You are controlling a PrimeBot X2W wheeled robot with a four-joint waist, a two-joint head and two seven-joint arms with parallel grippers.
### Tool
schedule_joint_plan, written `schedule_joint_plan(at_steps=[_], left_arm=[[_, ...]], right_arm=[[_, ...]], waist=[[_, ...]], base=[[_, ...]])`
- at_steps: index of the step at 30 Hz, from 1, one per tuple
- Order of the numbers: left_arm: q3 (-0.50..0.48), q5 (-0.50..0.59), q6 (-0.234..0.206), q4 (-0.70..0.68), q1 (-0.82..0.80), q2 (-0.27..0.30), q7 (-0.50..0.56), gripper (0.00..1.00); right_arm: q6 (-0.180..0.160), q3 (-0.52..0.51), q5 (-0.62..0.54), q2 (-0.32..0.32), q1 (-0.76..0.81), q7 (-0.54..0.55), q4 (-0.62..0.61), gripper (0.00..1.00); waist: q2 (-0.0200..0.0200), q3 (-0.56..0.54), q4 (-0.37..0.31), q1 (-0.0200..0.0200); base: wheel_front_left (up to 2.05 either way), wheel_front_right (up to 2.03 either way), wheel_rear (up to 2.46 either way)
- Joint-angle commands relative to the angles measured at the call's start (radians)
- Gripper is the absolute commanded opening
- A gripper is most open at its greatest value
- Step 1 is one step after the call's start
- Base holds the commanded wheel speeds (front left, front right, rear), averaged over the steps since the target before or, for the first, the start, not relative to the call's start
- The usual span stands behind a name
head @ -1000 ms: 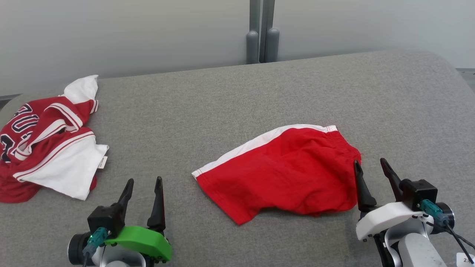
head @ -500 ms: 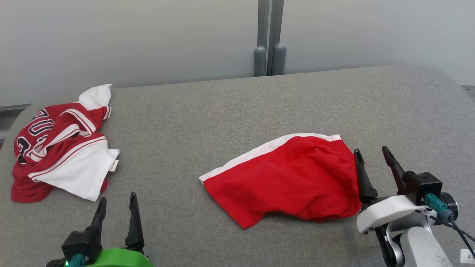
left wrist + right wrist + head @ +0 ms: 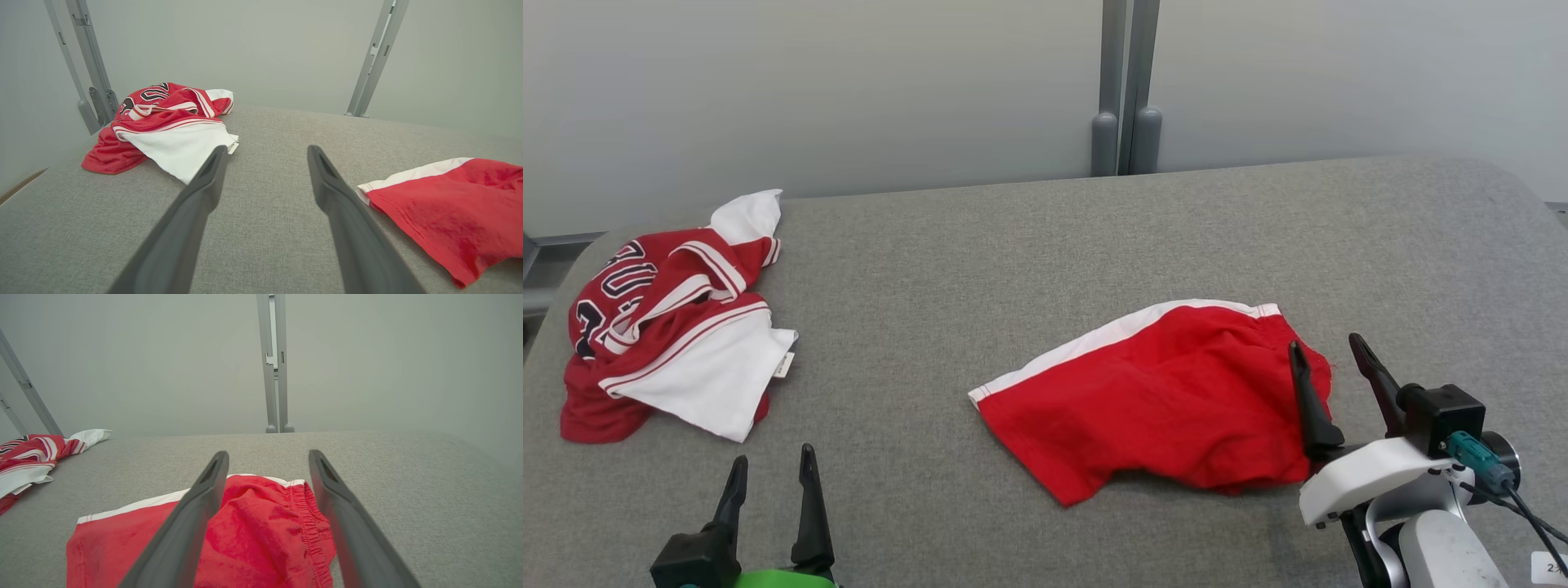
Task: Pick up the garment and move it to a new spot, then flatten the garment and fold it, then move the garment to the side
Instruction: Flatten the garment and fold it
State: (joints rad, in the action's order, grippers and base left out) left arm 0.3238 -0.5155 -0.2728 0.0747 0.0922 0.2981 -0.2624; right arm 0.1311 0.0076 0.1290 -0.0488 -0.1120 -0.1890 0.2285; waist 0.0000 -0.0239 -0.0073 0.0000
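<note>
Two garments lie well apart on the grey fabric-covered surface. Towards the left edge of the head view, a red and white jersey sits crumpled in a heap. Dark numerals show on its upper folds and a small label pokes out at its right side. Right of centre, in the lower half of that frame, the red shorts lie spread out but rumpled. A white band runs along their upper edge and the gathered waistband is at their right end.

The right end effector, with a white shell, stands at the lower right of the frame, its two dark fingers spread wide and holding nothing. One finger crosses in front of the waistband end of the shorts; the other is over bare surface just beside it. In the right wrist view the waistband lies between and beneath the fingers. Whether either finger touches the cloth I cannot tell.

The left end effector, on a green shell, is at the lower left of the frame. Its fingers are likewise parted wide and empty, and it sits over bare surface between the jersey and the shorts, apart from both. Behind the surface is a pale wall with a pair of grey posts at top centre.
</note>
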Motion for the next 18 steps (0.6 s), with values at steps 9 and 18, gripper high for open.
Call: schedule_joint_plan(at_steps=[9, 18], left_arm=[[-0.001, 0.011, -0.004, -0.002, 0.008, 0.008, -0.003, 1.0], [0.022, -0.022, 0.025, 0.031, -0.038, -0.006, 0.048, 1.0]], right_arm=[[-0.001, 0.006, 0.004, -0.003, 0.0, 0.01, 0.002, 1.0], [0.0, 0.002, -0.004, -0.003, -0.014, 0.007, 0.014, 1.0]], waist=[[0.0, 0.004, 0.003, 0.0], [0.0, 0.016, 0.0, 0.0]], base=[[0.0, 0.0, 0.0], [0.0, 0.0, 0.0]])
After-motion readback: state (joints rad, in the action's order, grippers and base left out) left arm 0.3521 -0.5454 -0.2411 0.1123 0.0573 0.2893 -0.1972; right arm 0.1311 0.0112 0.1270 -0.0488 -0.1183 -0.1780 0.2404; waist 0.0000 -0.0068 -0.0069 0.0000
